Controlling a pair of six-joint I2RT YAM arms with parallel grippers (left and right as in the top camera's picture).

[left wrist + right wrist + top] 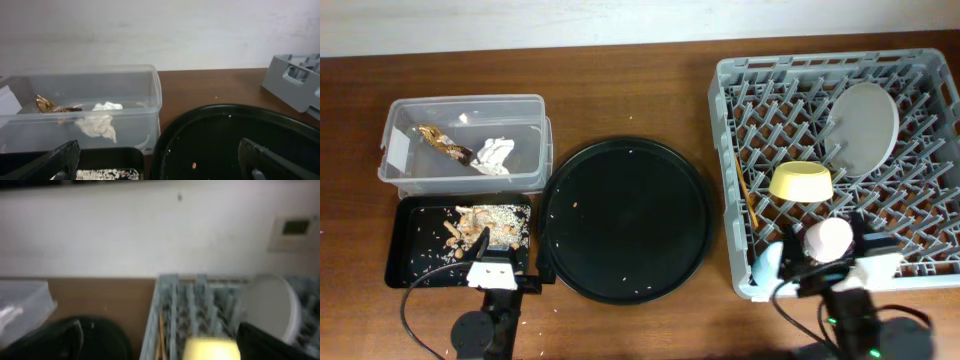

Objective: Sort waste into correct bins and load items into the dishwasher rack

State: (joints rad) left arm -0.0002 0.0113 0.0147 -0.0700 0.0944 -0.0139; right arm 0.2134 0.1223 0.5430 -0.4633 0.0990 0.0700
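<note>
The grey dishwasher rack (730, 150) holds the grey-green plate (865, 125), yellow bowl (800, 181), pink cup (828, 238), blue cup (766, 263) and chopsticks (748, 195). The clear tub (395, 150) holds the gold-brown wrapper (445, 143) and white tissue (494, 155). The shallow black tray (410, 265) holds food scraps (480, 222). My left gripper (505, 262) is open and empty at that tray's near right corner, also shown in the left wrist view (157, 150). My right gripper (820, 262) is open at the rack's near edge by the cups, also shown in the right wrist view (160, 330).
The big round black tray (625, 220) lies between the bins and the rack, with a few crumbs on it. A wall runs behind the table's far edge. Both arm bases stand at the near edge.
</note>
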